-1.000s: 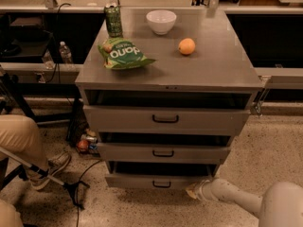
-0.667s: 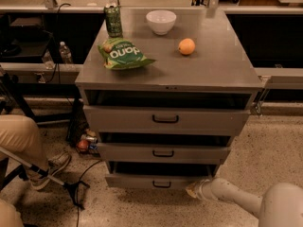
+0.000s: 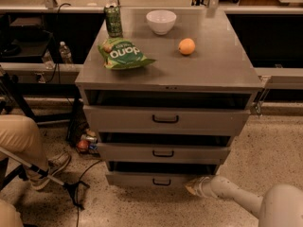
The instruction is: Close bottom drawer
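The bottom drawer (image 3: 158, 178) is the lowest and narrowest of three grey drawers in the grey cabinet (image 3: 208, 70). It has a small black bar handle (image 3: 161, 182) and stands slightly open, a dark gap showing above its front. My gripper (image 3: 193, 187) is low at the drawer's right front corner, touching or almost touching the panel. My white arm (image 3: 265, 205) reaches in from the lower right.
On the cabinet top stand a green chip bag (image 3: 122, 54), a green can (image 3: 113, 20), a white bowl (image 3: 161, 21) and an orange (image 3: 186, 46). The middle drawer (image 3: 163, 152) and top drawer (image 3: 165, 119) also stand slightly open. A person's leg and shoe (image 3: 33, 145) and cables lie at the left.
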Action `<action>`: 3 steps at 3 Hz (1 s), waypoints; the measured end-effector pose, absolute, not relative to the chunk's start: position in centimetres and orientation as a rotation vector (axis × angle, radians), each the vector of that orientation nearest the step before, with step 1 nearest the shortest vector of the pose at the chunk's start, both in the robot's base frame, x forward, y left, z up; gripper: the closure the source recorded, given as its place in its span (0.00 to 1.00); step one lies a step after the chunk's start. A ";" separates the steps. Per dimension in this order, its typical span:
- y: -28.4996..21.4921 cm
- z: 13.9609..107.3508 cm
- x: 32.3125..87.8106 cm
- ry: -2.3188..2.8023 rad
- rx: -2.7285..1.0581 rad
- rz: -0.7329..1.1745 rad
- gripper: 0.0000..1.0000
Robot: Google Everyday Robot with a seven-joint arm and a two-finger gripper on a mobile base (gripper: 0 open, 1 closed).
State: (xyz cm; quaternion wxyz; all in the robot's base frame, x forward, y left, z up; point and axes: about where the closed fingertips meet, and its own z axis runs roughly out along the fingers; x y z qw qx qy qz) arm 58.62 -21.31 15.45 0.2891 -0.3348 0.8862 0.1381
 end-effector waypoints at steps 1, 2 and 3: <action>-21.3 15.7 59.1 2.349 -0.895 0.369 1.00; -20.5 15.1 61.3 2.314 -0.911 0.389 1.00; -20.5 15.2 61.3 2.314 -0.911 0.389 1.00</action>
